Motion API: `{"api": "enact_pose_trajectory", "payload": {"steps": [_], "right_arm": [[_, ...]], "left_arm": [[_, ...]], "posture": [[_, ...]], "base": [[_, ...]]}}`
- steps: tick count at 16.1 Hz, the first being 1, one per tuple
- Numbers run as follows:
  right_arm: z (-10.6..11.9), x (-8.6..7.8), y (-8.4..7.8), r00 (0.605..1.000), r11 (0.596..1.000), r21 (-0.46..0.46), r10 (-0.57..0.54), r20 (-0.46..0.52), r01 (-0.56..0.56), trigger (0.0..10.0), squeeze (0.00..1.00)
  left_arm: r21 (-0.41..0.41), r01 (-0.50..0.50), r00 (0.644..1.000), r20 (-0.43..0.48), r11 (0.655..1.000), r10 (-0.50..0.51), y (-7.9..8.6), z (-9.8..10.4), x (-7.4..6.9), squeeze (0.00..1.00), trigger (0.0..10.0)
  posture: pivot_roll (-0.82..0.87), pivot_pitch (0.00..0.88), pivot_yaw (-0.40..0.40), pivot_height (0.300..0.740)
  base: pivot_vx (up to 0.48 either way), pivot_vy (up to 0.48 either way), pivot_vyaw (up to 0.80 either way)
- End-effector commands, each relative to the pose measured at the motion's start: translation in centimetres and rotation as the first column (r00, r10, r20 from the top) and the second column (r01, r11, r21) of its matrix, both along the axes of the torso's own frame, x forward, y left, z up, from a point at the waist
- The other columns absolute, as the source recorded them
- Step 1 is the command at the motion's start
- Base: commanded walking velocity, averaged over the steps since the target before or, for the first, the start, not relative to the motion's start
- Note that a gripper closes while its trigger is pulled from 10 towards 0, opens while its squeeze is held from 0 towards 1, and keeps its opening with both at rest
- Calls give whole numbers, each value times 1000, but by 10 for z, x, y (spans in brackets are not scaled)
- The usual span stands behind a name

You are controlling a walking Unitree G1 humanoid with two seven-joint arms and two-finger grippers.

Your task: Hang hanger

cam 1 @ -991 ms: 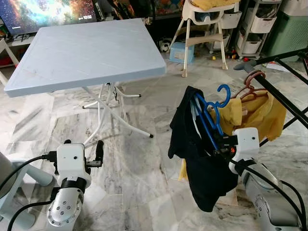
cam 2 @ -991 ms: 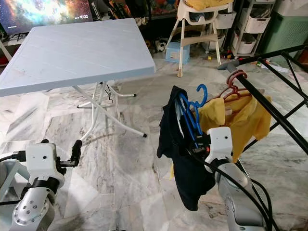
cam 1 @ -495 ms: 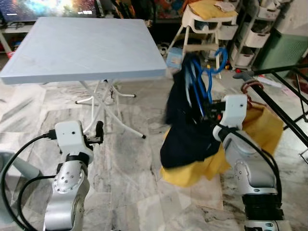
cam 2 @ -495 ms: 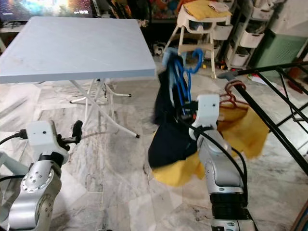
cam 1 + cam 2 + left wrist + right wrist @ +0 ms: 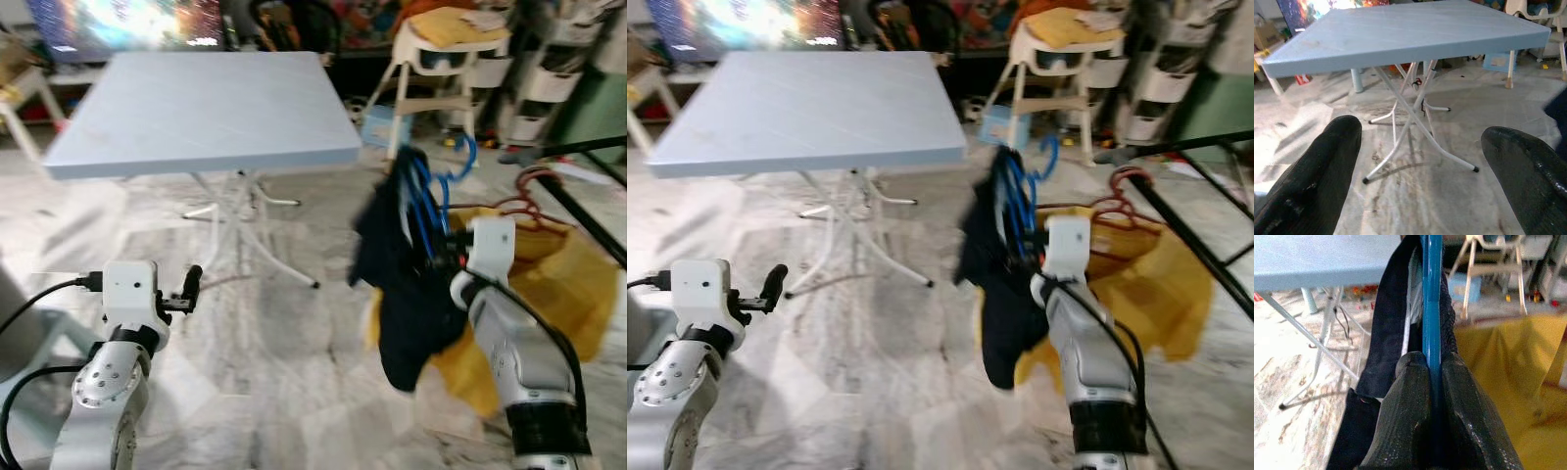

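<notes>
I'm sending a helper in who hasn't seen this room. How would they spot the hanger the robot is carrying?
Start at the black drying rack on the robot's right, where a yellow garment hangs on a reddish hanger. Just left of it, the right gripper is clamped on the blue hanger, which carries a black garment. Its bright blue colour sets it apart.

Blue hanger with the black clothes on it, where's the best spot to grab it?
Probably where the right gripper has it: the blue hanger frame's near side end, well away from the hook, pinched from the two sides. That keeps the hook free for the rail, and the black garment hangs clear.
</notes>
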State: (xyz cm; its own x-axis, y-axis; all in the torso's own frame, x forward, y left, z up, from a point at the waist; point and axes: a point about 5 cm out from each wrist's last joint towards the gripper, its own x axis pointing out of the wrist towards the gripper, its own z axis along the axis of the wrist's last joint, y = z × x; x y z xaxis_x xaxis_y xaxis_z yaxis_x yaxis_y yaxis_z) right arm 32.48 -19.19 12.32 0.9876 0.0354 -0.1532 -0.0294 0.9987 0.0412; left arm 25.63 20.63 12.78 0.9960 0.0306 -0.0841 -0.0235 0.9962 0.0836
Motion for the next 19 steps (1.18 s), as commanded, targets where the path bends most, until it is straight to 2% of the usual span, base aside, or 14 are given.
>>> {"api": "enact_pose_trajectory", "payload": {"steps": [1,3,4,6,7,8,9,10,12,14,15,16,17,19], "right_arm": [[0,-2,-4,999,999,6,-45,29,45,10000,0],[-2,-4,2,997,999,38,-33,65,31,10000,0],[-2,-5,2,997,999,20,-37,73,36,10000,0],[3,-5,-1,997,1000,-4,-27,78,27,10000,0],[11,-7,-17,995,999,-33,-20,99,23,10000,0],[13,-9,-23,995,999,-48,-18,103,23,10000,0],[17,-24,-43,996,994,-112,-2,88,12,10000,0],[17,-41,-53,997,989,-147,16,76,-5,10000,0],[20,-53,-58,997,987,-158,15,70,-4,10000,0],[25,-50,-51,996,990,-143,23,89,-10,10000,0],[27,-47,-39,995,994,-109,40,95,-30,10000,0],[29,-43,-17,988,991,-90,110,110,-100,10000,0],[31,-42,-9,983,988,-80,139,118,-130,10000,0],[37,-34,1,979,984,-87,165,123,-155,10000,0]], "left_arm": [[-4,-1,1000,10,1000,1,-1,4,-2,0,10000],[18,-14,999,36,1000,13,-4,1,-1,0,10000],[29,-15,999,45,999,13,-5,0,-1,0,10000],[-15,-58,997,46,998,59,-6,-2,-2,0,10000],[-19,-74,995,58,997,75,-6,0,-8,0,10000],[-26,-83,995,60,996,84,-6,0,-11,0,10000],[17,-78,994,73,997,77,-6,0,-28,0,10000],[15,-97,994,46,995,96,-6,-7,-44,0,10000],[-46,-181,983,-32,982,180,0,-22,-60,0,10000],[-54,-165,986,-41,985,163,-7,-25,-62,0,10000],[-69,-117,993,-23,991,116,-17,-20,-57,0,10000],[-82,24,1000,3,996,-24,-34,-12,-48,0,10000],[-75,84,996,11,994,-83,-40,-9,-45,0,10000],[-104,99,995,13,990,-98,-37,-4,-34,0,10000]], "posture": [[93,0,62,740],[88,0,76,740],[83,0,70,740],[82,0,54,740],[76,0,18,740],[74,0,7,740],[64,0,-13,740],[52,0,-28,740],[31,24,-41,740],[25,35,-47,740],[26,46,-52,740],[24,46,-55,740],[22,46,-56,740],[21,47,-59,740]], "base": [[0,0,0],[0,0,0],[0,0,0],[0,0,0],[0,0,0],[0,0,0],[0,0,0],[0,0,0],[0,0,0],[0,0,0],[0,0,0],[0,0,0],[0,0,0],[0,0,0]]}}
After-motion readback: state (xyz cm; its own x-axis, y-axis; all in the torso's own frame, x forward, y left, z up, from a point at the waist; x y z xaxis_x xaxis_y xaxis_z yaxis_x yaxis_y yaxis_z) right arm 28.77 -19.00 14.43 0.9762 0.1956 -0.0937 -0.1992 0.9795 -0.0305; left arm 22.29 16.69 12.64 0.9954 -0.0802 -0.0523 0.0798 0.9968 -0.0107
